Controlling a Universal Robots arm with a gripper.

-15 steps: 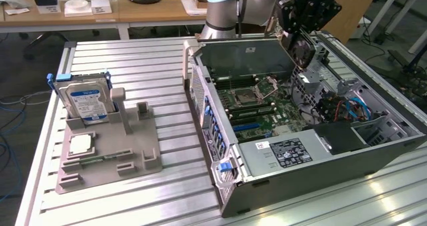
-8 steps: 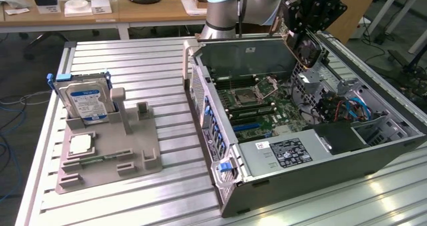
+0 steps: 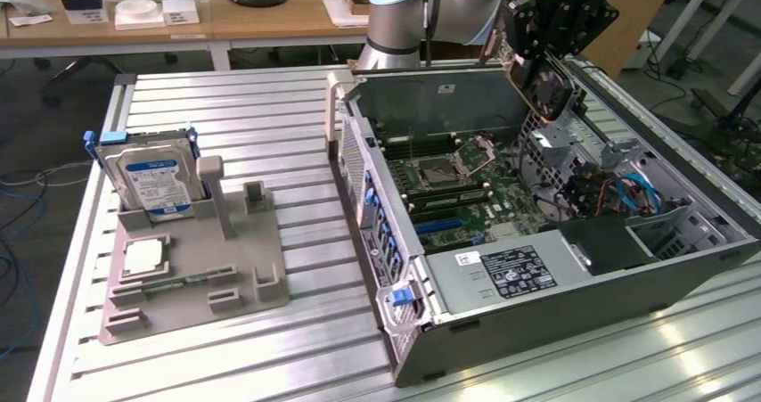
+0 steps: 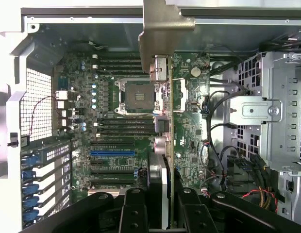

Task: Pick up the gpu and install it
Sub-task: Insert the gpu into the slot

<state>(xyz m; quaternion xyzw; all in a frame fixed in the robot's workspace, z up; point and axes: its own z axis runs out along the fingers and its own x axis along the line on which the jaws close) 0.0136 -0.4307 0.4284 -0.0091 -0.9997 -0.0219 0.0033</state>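
Nearest lies the ribbed aluminium table [image 3: 238, 366], its slats catching glare. On it, at the exterior view's left, sits a matte grey moulded holder [image 3: 196, 282]. A square silver processor [image 3: 143, 257] lies flat in it, and a silver hard drive [image 3: 149, 179] stands upright in its rear slot. The drive's blue-and-white label is too small to read.

Beside the holder is the open computer case [image 3: 571, 295], grey sheet metal with a perforated wall. A boxy power supply [image 3: 500, 273] sits near its front, and the black sticker's print cannot be made out. Deeper in lies the green motherboard [image 3: 476, 197], with its bare socket, long black slots and one blue slot.

Above the case's far end, the black gripper [image 3: 532, 53] is clamped on the gpu [image 3: 550, 86], which hangs tilted and clear of the board, a round fan showing. In the wrist view the card [image 4: 162, 160] appears edge-on between the narrowed fingers [image 4: 133, 208], so its faces are hidden. Its dull metal bracket [image 4: 162, 34] reaches toward the case wall. White lettering on the gripper body is illegible.

Behind rises the silver and pale-blue arm [image 3: 405, 19], cut off above, then a wooden desk [image 3: 178, 23].
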